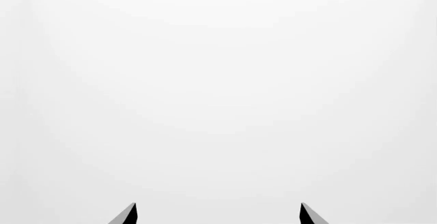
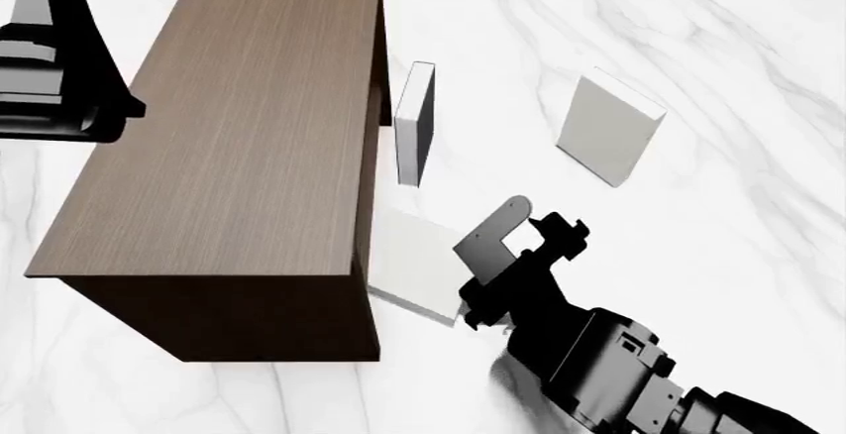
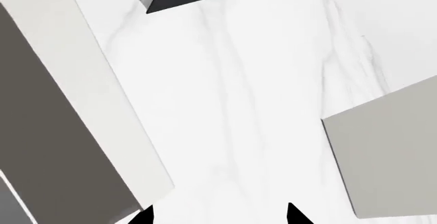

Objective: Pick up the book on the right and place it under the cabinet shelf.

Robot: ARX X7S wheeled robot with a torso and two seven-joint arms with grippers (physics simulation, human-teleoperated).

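Your right gripper (image 2: 492, 256) is open and empty beside a book (image 2: 420, 264) against the cabinet (image 2: 225, 127); push the book left, under the shelf.

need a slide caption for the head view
Right hand beside a pale book at the cabinet edge.

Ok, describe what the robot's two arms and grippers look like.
The right arm is glossy black, built of chunky, blocky segments. Its right gripper has flat, angular grey plate fingers on a black bracket. The left arm is likewise black with grey ridged bands. In the wrist views, the fingertips show as pointed wedges, black and grey. No cables or markings show.
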